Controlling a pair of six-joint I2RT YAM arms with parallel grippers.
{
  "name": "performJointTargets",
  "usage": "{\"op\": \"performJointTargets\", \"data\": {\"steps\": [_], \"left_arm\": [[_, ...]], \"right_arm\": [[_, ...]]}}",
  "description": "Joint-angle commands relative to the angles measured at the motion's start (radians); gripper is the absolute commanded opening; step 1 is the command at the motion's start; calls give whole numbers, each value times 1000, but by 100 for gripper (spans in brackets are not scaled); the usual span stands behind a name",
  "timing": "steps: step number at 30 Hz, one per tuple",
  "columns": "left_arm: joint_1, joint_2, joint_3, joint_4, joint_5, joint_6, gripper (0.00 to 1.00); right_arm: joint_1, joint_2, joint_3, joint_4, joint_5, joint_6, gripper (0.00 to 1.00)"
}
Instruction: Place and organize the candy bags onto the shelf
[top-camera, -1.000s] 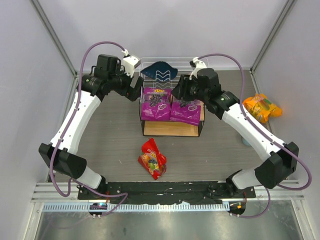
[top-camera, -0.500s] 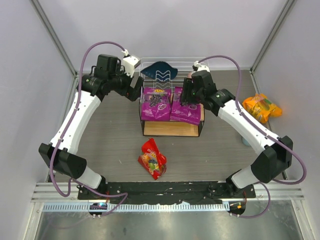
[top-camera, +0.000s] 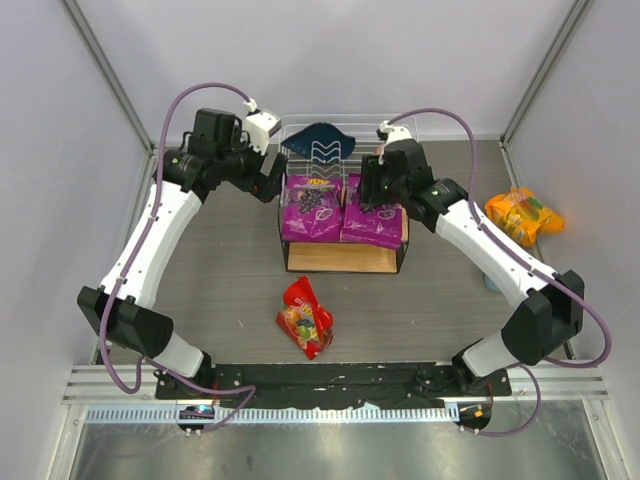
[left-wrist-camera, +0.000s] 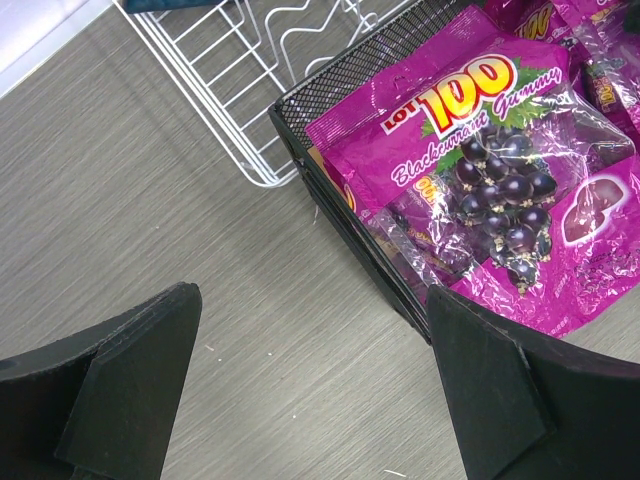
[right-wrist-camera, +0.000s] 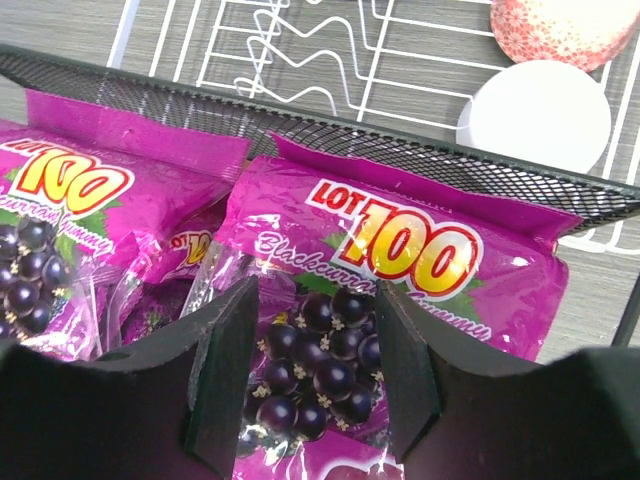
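Two purple candy bags lie side by side on the top tier of the shelf, the left one and the right one. A red bag lies on the table in front of the shelf. An orange-yellow bag lies far right. My left gripper is open and empty over the table just left of the shelf; its wrist view shows the gripper, the left purple bag and the shelf's black frame. My right gripper hovers open over the right purple bag.
A white wire basket with a dark blue cloth stands behind the shelf; it also shows in the left wrist view. A white disc and a pink disc lie behind the shelf's mesh rim.
My right gripper has moved lower over the right purple bag. The left arm and the bags have not moved.
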Motion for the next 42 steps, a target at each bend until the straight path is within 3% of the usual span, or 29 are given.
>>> {"op": "performJointTargets", "data": {"steps": [1,5,10,19,28,37,42], "left_arm": [[6,-25,13,30,3,4,100],[13,-42,17,41,11,1,100],[40,-97,-13,76,57,-28,100],[161,-270,-257,138,176,-57,100],[186,-572,-718,277,256,-70,100],[184,-675,-845,277,299,-56,100],[186,-682,-872,283,298,-50,100]], "right_arm": [[0,-122,-58,99,-76,-59,56],[0,-254,-150,220,-123,-92,61],[38,-331,-207,220,-228,-93,63],[326,-391,-320,214,38,-64,63],[595,-531,-528,297,251,100,63],[908,-404,-503,309,506,163,65],[945,-335,-494,292,569,195,69]]}}
